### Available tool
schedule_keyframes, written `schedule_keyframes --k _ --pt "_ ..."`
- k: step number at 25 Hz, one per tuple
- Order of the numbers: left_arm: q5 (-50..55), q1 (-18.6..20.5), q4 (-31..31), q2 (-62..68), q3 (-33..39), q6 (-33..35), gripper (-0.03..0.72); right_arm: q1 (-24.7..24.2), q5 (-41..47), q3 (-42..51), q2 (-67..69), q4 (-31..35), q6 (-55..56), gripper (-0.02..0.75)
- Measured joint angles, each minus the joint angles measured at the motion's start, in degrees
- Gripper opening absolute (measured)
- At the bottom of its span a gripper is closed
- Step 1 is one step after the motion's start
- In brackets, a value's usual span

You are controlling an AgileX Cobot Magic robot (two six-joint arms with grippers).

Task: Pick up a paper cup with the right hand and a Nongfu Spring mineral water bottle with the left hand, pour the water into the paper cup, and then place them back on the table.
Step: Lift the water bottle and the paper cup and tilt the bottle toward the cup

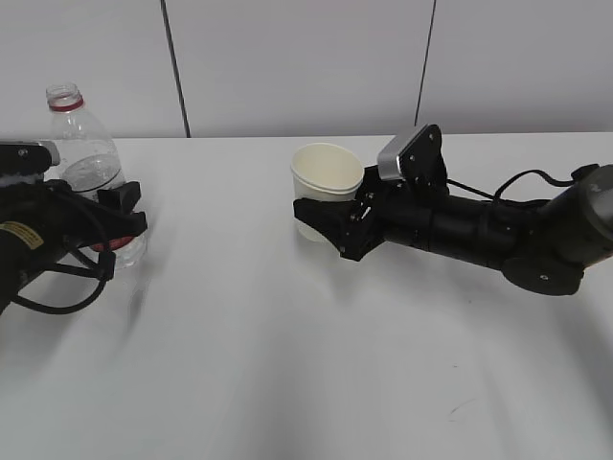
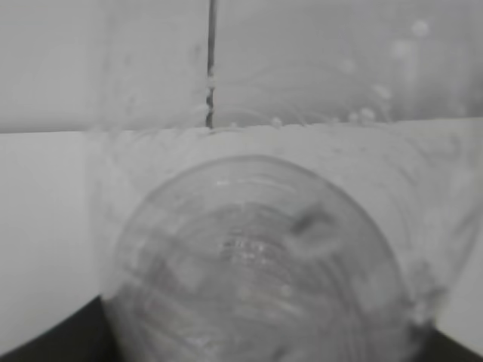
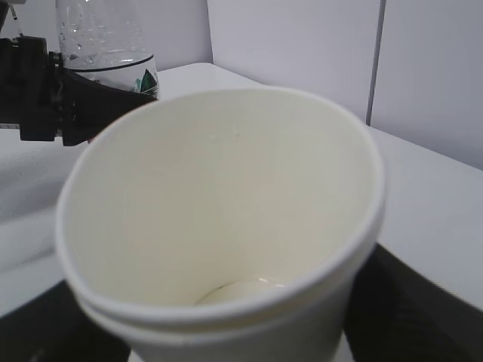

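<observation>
The clear Nongfu Spring bottle (image 1: 84,158), capless with a red neck ring, stands upright at the far left of the white table (image 1: 249,364). My left gripper (image 1: 120,222) is shut on it at label height. The bottle fills the left wrist view (image 2: 256,264). The cream paper cup (image 1: 327,174) is upright near the table's middle, with its base clear of the table surface. My right gripper (image 1: 324,222) is shut on its lower half. In the right wrist view the cup (image 3: 226,173) is empty. The bottle (image 3: 106,38) shows behind it.
A pale panelled wall (image 1: 306,57) runs along the table's far edge. The right arm (image 1: 498,235) lies low over the table on the right. The left arm's cables (image 1: 57,287) loop near the left edge.
</observation>
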Motion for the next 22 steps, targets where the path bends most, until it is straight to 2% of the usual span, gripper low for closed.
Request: schedule_keyframes --k 9,15,22 --pt "0.23 0.00 3.07 0.63 -2.10 -0.05 0.398 0.10 0.00 -0.43 0.00 -0.99 1.30 0.542" --pt "4.13 0.00 11.73 0.67 -9.84 0.15 0.398 2.37 0.36 -0.47 0.00 -2.12 1.80 0.542" --pt "11.16 0.71 23.03 1.07 -20.03 3.76 0.398 5.90 4.03 -3.61 0.23 -3.11 2.35 0.542"
